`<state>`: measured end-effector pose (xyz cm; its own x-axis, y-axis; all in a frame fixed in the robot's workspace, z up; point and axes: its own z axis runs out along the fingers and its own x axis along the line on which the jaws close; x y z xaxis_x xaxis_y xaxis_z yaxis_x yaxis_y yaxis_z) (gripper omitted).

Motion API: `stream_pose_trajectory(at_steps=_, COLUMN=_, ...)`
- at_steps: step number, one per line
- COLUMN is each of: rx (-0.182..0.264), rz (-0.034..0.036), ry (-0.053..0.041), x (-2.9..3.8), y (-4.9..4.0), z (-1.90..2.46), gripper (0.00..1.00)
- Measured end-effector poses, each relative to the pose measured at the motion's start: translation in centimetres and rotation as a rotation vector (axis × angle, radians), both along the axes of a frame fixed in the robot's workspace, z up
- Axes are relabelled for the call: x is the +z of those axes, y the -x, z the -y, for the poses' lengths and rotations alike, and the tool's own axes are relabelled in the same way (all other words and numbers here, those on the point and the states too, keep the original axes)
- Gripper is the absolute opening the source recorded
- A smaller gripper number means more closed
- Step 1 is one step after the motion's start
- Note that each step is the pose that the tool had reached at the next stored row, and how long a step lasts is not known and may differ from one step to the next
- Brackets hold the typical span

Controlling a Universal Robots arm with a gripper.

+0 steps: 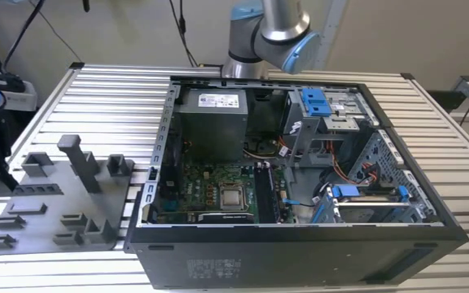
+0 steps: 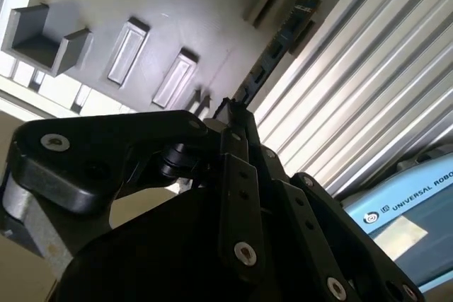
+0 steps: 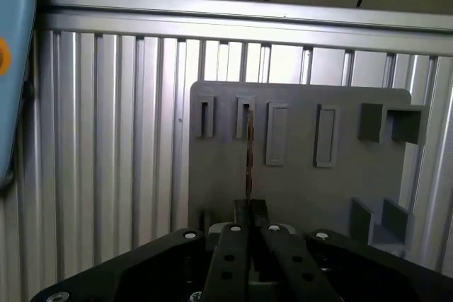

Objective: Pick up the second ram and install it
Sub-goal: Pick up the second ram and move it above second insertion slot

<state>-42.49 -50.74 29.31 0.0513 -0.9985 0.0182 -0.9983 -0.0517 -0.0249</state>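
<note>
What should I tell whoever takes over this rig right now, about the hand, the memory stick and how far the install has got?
Hand: closed on one end of the long thin dark memory stick, seen edge-on in the first wrist view.
Stick: over the grey plastic holder tray, in line with one of its narrow slots. It is free of the slot.
Tray: on the ribbed metal table, to the exterior view's left of the open black computer case.
Done: stick gripped.
Left: the stick is not yet at the green motherboard inside the case, so the install is open.

Ribbed metal table before pale wall
</note>
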Motion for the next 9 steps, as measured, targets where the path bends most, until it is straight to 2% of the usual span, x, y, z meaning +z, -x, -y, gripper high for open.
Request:
stream_pose_trajectory(at_steps=5, rx=0.000, rz=0.0015, ry=0.0001, x=1.04, y=0.01, z=-0.07, gripper=0.13)
stream_pose_trajectory(at_steps=9, rx=0.000, rz=0.0024, ry=0.0001, x=2.16, y=0.02, z=-0.08, gripper=0.13)
